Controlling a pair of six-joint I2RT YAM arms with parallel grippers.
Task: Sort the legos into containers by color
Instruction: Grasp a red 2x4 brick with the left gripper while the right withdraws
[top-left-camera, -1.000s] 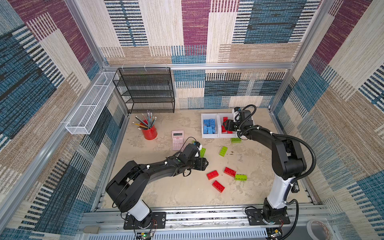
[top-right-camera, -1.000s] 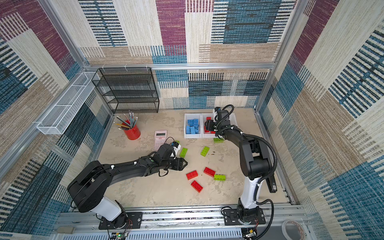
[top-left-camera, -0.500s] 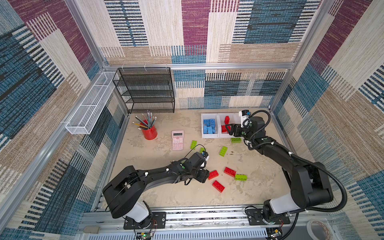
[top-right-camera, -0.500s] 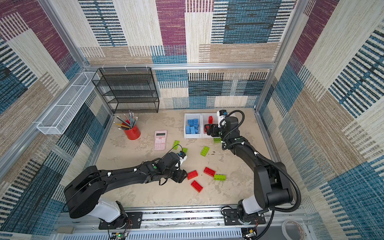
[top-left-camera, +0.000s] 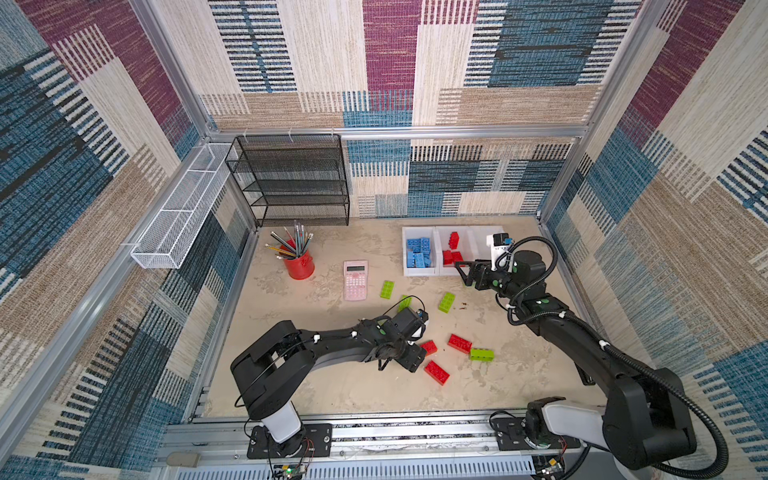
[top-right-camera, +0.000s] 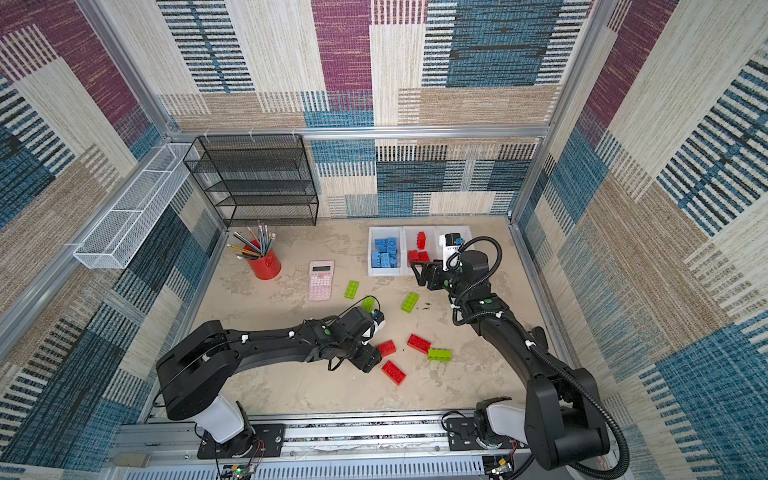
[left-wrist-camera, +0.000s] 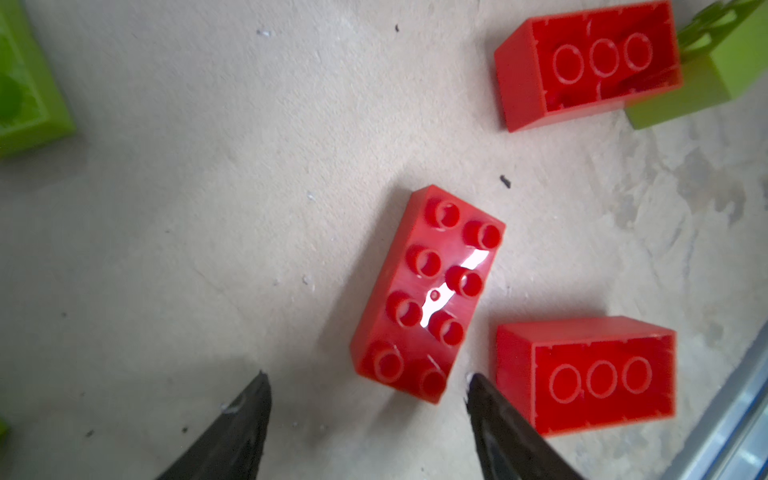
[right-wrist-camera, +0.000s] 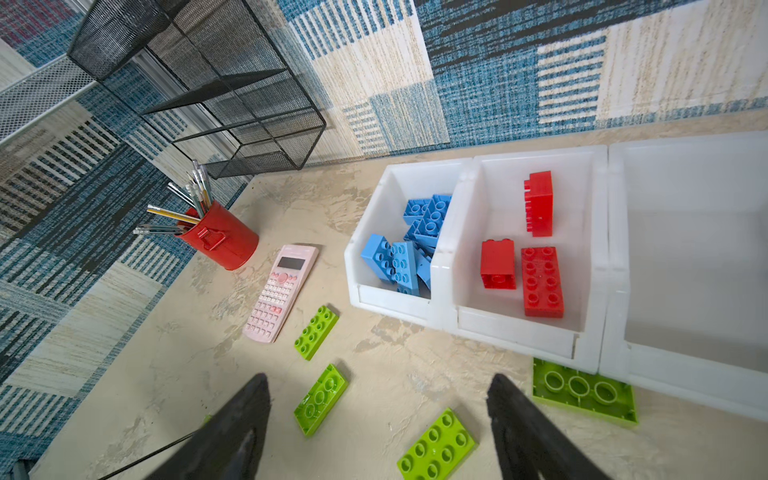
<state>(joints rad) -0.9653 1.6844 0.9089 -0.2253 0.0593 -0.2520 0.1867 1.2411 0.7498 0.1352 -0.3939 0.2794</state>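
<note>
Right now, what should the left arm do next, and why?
Probably ease the left hand forward and down over the studs-up red brick. The hand is open and empty, and only the brick's near end lies between its tips, so closing now would likely catch just a corner.

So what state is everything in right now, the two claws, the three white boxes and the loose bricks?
Left gripper: open, empty, at the studs-up red brick.
Right gripper: open, empty.
Blue-brick bin: partly filled.
Red-brick bin: three bricks inside.
Third bin: empty where visible.
Studs-up red brick: loose, unsorted.
Two other red bricks: loose, hollow side up.
Green bricks: all loose, unsorted.
Calculator: face up.
</note>
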